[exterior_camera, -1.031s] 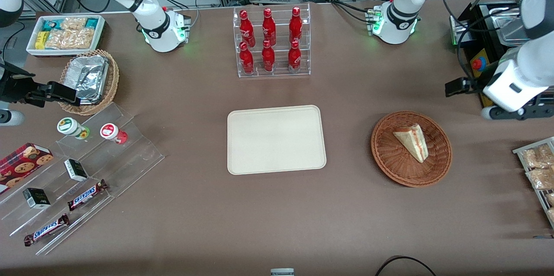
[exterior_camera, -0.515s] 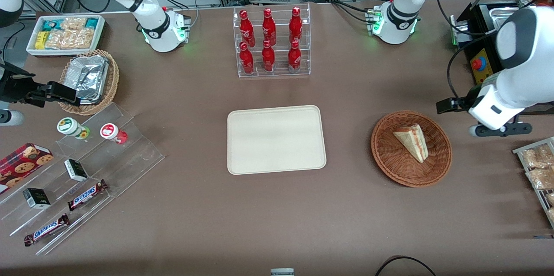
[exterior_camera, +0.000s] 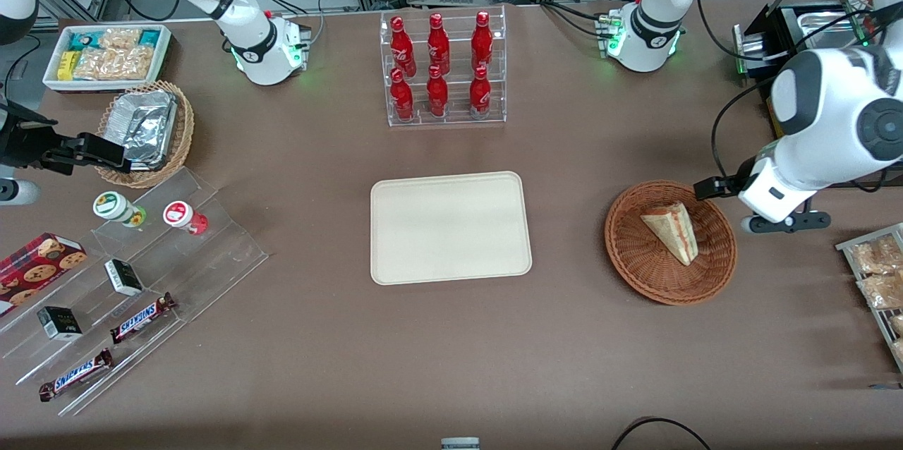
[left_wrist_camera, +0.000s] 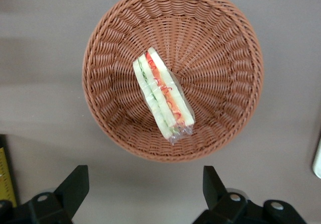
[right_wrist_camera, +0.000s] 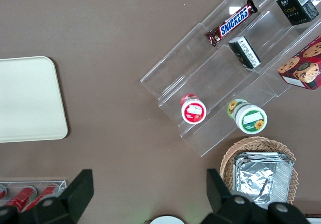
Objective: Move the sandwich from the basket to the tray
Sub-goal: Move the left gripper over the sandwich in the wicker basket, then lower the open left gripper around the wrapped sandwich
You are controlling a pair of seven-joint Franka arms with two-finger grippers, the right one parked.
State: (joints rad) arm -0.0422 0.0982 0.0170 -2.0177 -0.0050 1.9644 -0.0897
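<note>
The sandwich (exterior_camera: 671,230) (left_wrist_camera: 162,94), a pale wedge with red and green filling, lies in the round reddish-brown basket (exterior_camera: 635,263) (left_wrist_camera: 225,48). My left gripper (exterior_camera: 779,222) (left_wrist_camera: 143,184) hangs above the table just beside the basket's rim, toward the working arm's end. It is open, and only bare table shows between its black fingers (left_wrist_camera: 74,185). The cream tray (exterior_camera: 450,227) (right_wrist_camera: 27,98) lies flat in the middle of the table with nothing on it.
A clear rack of red bottles (exterior_camera: 442,69) stands farther from the front camera than the tray. A metal tray of snack bags (exterior_camera: 878,277) lies beside the basket at the working arm's end. Stepped acrylic shelves (exterior_camera: 152,259) with snacks and a tan wicker basket (exterior_camera: 180,132) sit toward the parked arm's end.
My left arm has swung in from the table's end toward the basket, nearer the front camera. The gripper now hangs by the basket's rim. The sandwich has not moved.
</note>
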